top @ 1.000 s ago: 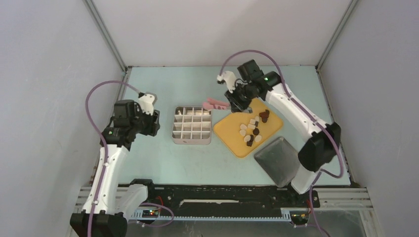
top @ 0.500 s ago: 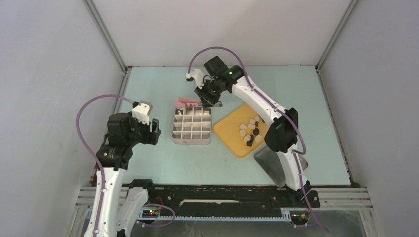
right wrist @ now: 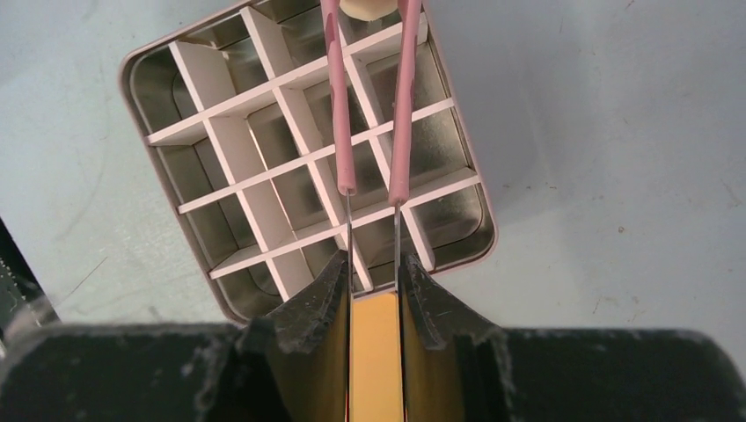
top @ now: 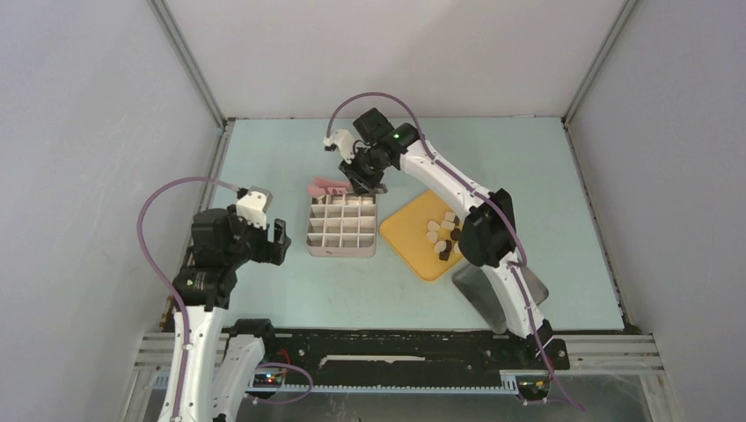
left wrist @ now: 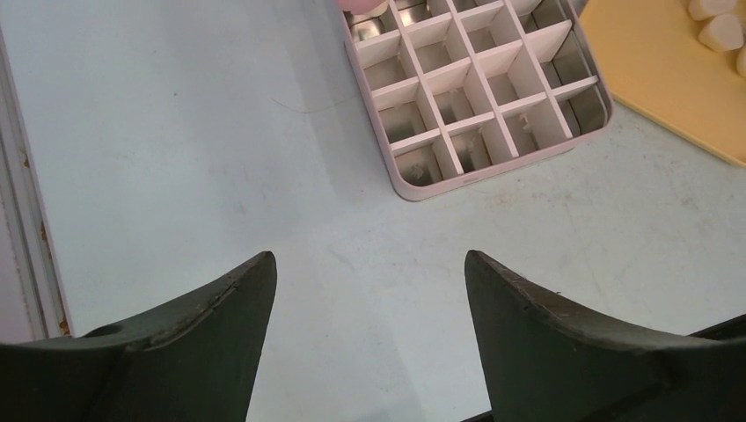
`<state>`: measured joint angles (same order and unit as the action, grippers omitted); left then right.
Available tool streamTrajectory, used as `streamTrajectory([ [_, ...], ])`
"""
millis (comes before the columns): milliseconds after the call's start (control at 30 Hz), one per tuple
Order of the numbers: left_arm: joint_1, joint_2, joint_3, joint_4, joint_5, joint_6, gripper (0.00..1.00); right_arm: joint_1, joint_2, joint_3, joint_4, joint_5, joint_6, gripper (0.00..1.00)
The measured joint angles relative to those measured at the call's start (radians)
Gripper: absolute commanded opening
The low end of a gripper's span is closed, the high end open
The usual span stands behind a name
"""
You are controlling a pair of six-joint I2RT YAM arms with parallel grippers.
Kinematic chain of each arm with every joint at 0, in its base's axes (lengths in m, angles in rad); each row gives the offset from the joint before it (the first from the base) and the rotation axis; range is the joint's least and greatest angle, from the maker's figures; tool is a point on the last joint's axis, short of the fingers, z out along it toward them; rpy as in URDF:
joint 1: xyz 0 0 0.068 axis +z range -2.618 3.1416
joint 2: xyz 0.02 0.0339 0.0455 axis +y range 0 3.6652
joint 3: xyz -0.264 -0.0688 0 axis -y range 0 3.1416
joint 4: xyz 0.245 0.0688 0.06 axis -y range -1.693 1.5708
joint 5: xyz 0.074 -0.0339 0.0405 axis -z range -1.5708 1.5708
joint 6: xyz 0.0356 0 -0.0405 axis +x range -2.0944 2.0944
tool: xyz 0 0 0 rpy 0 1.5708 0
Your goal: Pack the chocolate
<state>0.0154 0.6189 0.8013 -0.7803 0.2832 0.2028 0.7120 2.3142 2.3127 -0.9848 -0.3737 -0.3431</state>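
Right wrist view: right gripper (right wrist: 374, 272) closed narrow on the spring end of the pink tongs (right wrist: 403, 105); tong arms nearly parallel, pinching a cream-white chocolate piece (right wrist: 368, 7) over a corner cell of the divided tin (right wrist: 207, 83)
Left gripper (left wrist: 369, 264): jaws wide apart, nothing between; left of the tin
Tin: rounded square; shiny metal; white card dividers
Remaining chocolate (top: 442, 236): cream and dark pieces on the yellow board (top: 409, 224), right of the tin
Surface: matte pale-green table (top: 281, 149); plain grey walls (top: 396, 53)
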Motion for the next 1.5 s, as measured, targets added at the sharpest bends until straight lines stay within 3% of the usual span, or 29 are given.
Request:
streamTrajectory([
  [167, 0.000, 0.001, 0.000, 0.000, 0.012, 0.000, 0.82, 0.007, 0.019, 0.003, 0.024, 0.022, 0.008, 0.33],
  [600, 0.000, 0.016, 0.000, 0.010, 0.039, 0.001, 0.82, 0.010, -0.037, -0.042, 0.029, 0.039, 0.010, 0.26],
  [800, 0.000, 0.049, 0.000, 0.024, 0.066, 0.000, 0.82, -0.029, -0.389, -0.391, 0.030, 0.067, -0.014, 0.26],
  [1033, 0.001, 0.109, 0.000, 0.037, 0.117, -0.002, 0.82, -0.198, -0.796, -0.815, 0.043, 0.127, -0.047, 0.27],
  [1267, 0.001, 0.151, 0.000, 0.037, 0.143, -0.002, 0.82, -0.299, -0.846, -1.038, -0.001, 0.146, -0.052, 0.30],
  [1500, 0.001, 0.154, 0.000, 0.037, 0.148, -0.002, 0.82, -0.303, -0.865, -1.093, -0.031, 0.154, -0.054, 0.35],
])
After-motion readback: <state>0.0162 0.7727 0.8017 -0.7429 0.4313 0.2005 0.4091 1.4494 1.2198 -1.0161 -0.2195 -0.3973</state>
